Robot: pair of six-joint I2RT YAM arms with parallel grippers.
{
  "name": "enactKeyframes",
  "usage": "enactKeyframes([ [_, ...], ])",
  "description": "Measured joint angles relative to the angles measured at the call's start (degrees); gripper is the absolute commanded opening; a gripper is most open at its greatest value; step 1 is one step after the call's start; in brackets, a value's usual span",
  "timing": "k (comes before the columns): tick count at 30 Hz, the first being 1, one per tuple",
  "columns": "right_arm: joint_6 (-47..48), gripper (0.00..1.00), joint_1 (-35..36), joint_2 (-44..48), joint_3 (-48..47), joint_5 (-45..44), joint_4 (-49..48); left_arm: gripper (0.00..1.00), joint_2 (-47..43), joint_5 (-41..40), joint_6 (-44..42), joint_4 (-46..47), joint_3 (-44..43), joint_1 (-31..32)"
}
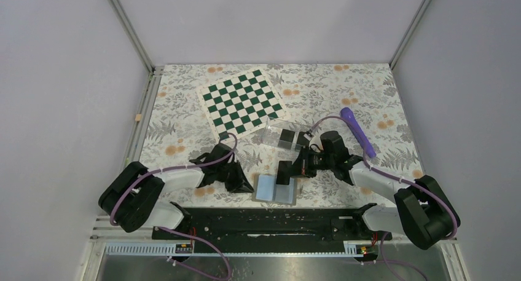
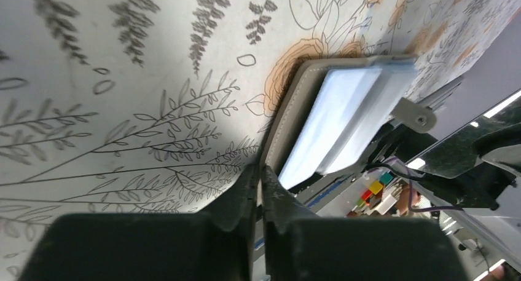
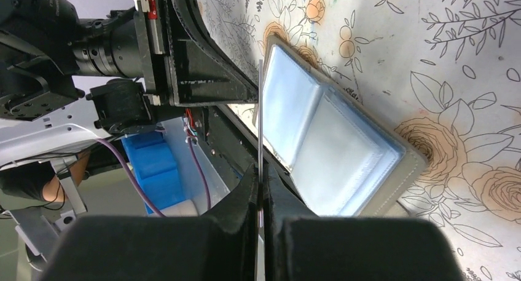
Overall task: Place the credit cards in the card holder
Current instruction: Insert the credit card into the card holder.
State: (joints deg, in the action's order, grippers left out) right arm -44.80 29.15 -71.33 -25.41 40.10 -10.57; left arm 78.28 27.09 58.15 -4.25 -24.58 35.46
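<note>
The clear card holder (image 1: 275, 128) stands mid-table with two black credit cards (image 1: 287, 137) inside it. My right gripper (image 1: 296, 168) is shut on another black credit card (image 1: 284, 171), held just above the open taupe wallet (image 1: 275, 190). The right wrist view shows that card (image 3: 260, 115) edge-on, rising from between the right gripper (image 3: 260, 170) fingertips over the wallet's light-blue inside (image 3: 332, 139). My left gripper (image 1: 247, 185) lies low at the wallet's left side. In the left wrist view its jaws (image 2: 261, 173) are pinched together on the wallet's taupe rim (image 2: 287, 118).
A green-and-white chessboard mat (image 1: 241, 101) lies at the back left. A purple pen-like stick (image 1: 357, 130) rests behind the right arm. The arms' black base rail (image 1: 264, 222) runs along the near edge.
</note>
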Motion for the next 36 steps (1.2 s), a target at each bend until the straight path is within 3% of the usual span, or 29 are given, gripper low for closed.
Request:
enactKeyframes([
  [13, 6.9, 0.0, 0.0, 0.0, 0.0, -3.4, 5.9, 0.0, 4.4, -2.3, 13.6, 14.0, 2.3, 8.3],
  [25, 10.6, 0.0, 0.1, -1.6, 0.0, -7.0, 9.3, 0.0, 5.2, -3.2, 14.9, 15.3, 2.1, 9.0],
  [36, 6.4, 0.0, 0.1, -5.4, 1.6, -3.1, 2.9, 0.0, 6.1, -3.4, 15.2, 16.3, 1.7, 9.7],
])
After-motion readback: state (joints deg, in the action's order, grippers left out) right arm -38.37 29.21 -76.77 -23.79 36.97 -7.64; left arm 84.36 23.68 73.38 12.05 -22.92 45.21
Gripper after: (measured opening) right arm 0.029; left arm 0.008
